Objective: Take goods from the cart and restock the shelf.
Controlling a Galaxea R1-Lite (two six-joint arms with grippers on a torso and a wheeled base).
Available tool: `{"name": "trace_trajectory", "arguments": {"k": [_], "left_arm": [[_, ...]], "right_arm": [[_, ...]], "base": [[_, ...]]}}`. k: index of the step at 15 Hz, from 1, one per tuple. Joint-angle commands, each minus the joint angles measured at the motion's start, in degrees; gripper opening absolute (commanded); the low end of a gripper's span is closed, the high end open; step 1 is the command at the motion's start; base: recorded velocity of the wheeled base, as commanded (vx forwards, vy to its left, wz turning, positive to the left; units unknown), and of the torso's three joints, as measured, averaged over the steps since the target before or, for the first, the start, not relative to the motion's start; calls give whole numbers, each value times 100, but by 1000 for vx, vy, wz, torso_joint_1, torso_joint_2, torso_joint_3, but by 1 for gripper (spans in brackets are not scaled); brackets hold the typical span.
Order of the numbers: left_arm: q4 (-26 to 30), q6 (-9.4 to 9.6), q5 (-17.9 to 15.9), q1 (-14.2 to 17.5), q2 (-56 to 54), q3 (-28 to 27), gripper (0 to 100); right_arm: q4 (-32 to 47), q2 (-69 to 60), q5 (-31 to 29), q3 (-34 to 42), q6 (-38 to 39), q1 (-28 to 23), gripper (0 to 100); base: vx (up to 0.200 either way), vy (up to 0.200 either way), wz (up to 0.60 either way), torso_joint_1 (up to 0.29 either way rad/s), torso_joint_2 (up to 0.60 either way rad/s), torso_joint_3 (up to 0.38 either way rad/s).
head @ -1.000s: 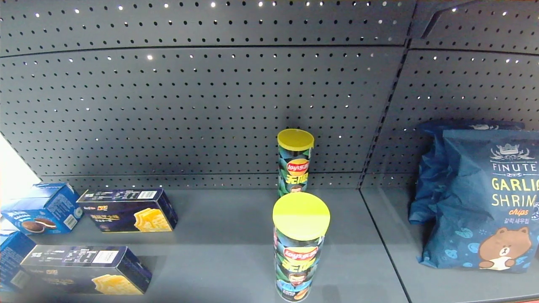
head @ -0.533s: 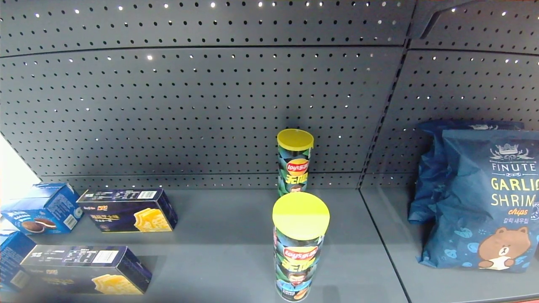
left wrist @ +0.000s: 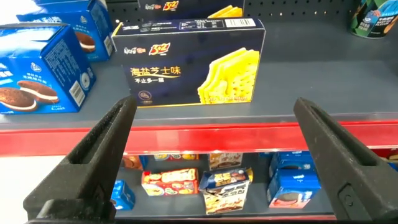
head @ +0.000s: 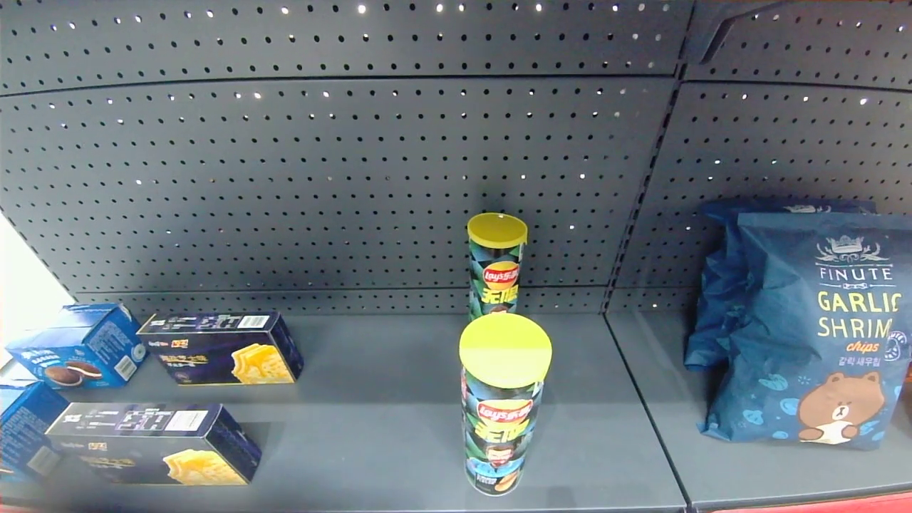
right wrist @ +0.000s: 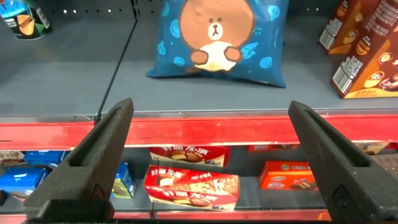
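Spanning the head view was the grey shelf (head: 370,399), closed behind by a perforated pegboard back (head: 320,178); on its right bay a blue chip bag (head: 805,335) stood upright with pale and yellow lettering and a brown cartoon bear low on its face, a second blue bag (head: 712,299) leaning just behind it; on the left lay two navy cracker boxes (head: 153,442), each with a white barcode label on top and a yellow cracker pictured on the front, one well behind the other; beside them, at the left edge, sat blue cookie boxes (head: 78,345) picturing dark sandwich cookies; near the middle two cans (head: 502,406) with yellow lids stood upright, one behind the other, each bearing a red-and-yellow logo.

Before the red edge strip (left wrist: 205,137) the left gripper (left wrist: 211,162) hung with its jaws spread wide, holding nothing, facing the nearer cracker box; the right gripper (right wrist: 208,162) hung likewise wide apart and empty, facing the bear bag, with brown boxes (right wrist: 367,43) off to one side.
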Motion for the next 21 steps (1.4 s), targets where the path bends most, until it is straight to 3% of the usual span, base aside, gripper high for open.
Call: {"name": "trace_trajectory", "arguments": {"k": [1, 21], "left_arm": [[0, -7, 4, 4, -2, 0, 100], [0, -25, 13, 4, -2, 0, 100]], "right_arm": [[0, 7, 0, 0, -1, 2, 100], [0, 7, 0, 0, -1, 2, 100]], "base": [[-200, 0, 0, 2, 2, -2], [0, 0, 0, 0, 0, 0]]}}
